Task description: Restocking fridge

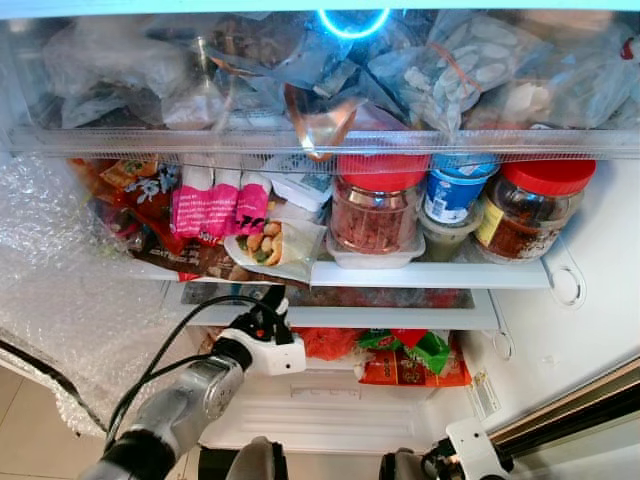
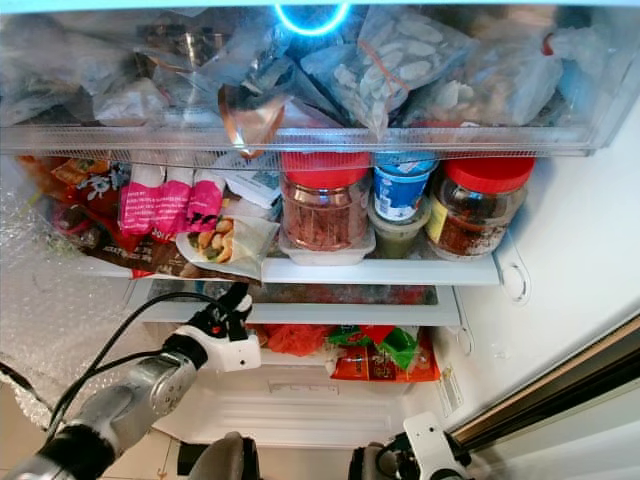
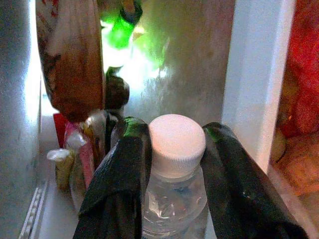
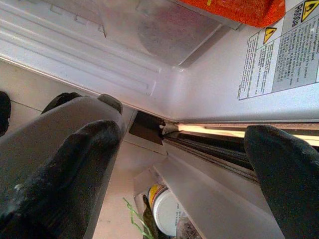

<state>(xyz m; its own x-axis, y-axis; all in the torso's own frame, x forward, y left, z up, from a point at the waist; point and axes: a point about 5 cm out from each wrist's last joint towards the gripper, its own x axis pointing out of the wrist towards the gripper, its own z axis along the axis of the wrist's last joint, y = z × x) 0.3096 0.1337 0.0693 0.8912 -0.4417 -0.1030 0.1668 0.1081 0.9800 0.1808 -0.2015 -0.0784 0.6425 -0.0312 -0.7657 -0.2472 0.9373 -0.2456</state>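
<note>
Right now my left gripper point(image 3: 172, 199) pinches a clear white-capped water bottle point(image 3: 175, 169) by the neck — just under the fridge's middle shelf point(image 1: 400, 275) — while my right gripper point(image 4: 184, 174) hangs low, fingers spread.

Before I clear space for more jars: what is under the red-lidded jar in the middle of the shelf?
The red-lidded jar stands on a shallow clear container, which rests on the white shelf. The container's contents cannot be made out; the jar covers them.
</note>
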